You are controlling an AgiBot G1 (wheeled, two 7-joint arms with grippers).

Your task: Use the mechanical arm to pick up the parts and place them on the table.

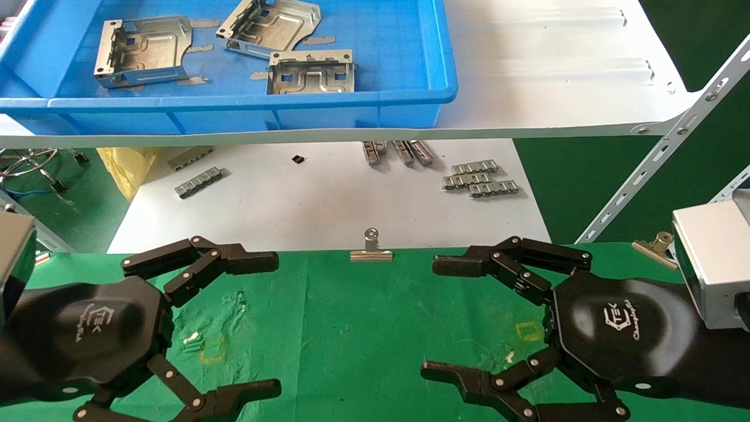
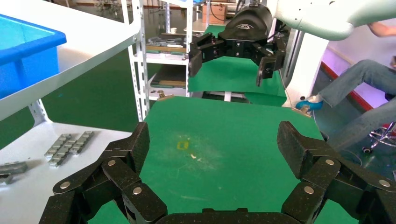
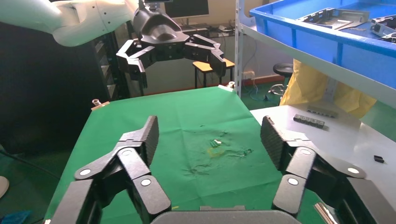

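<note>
Three silvery embossed sheet-metal parts lie in a blue tray [image 1: 445, 76] on the white shelf: one at the left [image 1: 143, 51], one in the middle back [image 1: 270, 26], one at the front [image 1: 311, 72]. My left gripper [image 1: 258, 322] hovers open and empty over the green-cloth table [image 1: 351, 328], at the left. My right gripper [image 1: 436, 319] hovers open and empty over the table at the right. The left wrist view shows its own open gripper [image 2: 212, 142] above bare green cloth and the right gripper [image 2: 231, 60] beyond. The right wrist view shows its own open gripper [image 3: 210, 135] and the left gripper [image 3: 175, 58] farther off.
The white shelf board [image 1: 556, 88] overhangs a white sheet [image 1: 328, 205] strewn with small ridged grey strips [image 1: 480, 179]. Silver binder clips [image 1: 371, 249] grip the table's far edge. A slanted metal shelf bracket [image 1: 662, 146] stands at the right. Yellow bag [image 1: 126, 164] at the left.
</note>
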